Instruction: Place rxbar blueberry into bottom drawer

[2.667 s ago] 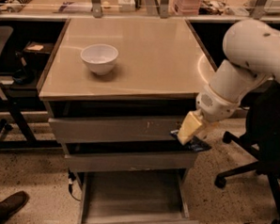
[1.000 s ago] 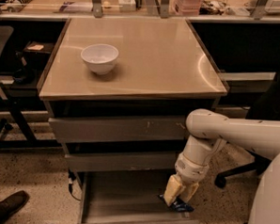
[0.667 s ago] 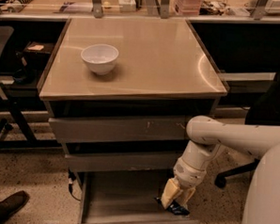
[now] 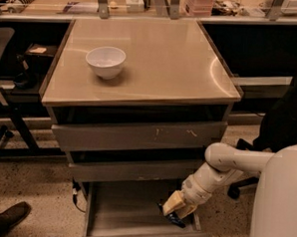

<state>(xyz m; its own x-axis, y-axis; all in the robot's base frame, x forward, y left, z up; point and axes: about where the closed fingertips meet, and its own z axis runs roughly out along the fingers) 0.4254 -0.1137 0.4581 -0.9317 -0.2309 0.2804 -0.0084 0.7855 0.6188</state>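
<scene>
The bottom drawer [image 4: 132,234] of the grey-brown cabinet is pulled out, and its bare floor shows. My gripper [image 4: 176,210], with pale yellow fingers, reaches down into the drawer's right side. It is shut on the rxbar blueberry [image 4: 171,219], a small dark navy bar that sticks out below the fingertips, low over the drawer floor near the right wall. Whether the bar touches the floor I cannot tell.
A white bowl [image 4: 106,61] stands on the cabinet top [image 4: 156,56] at the left. The two upper drawers [image 4: 137,135] are shut. A black office chair [image 4: 283,122] stands at the right, a shoe [image 4: 6,218] at the lower left, and a cluttered counter runs behind.
My gripper has come down with the bar from beside the upper drawers into the open bottom drawer. In the last second it has sunk a little lower.
</scene>
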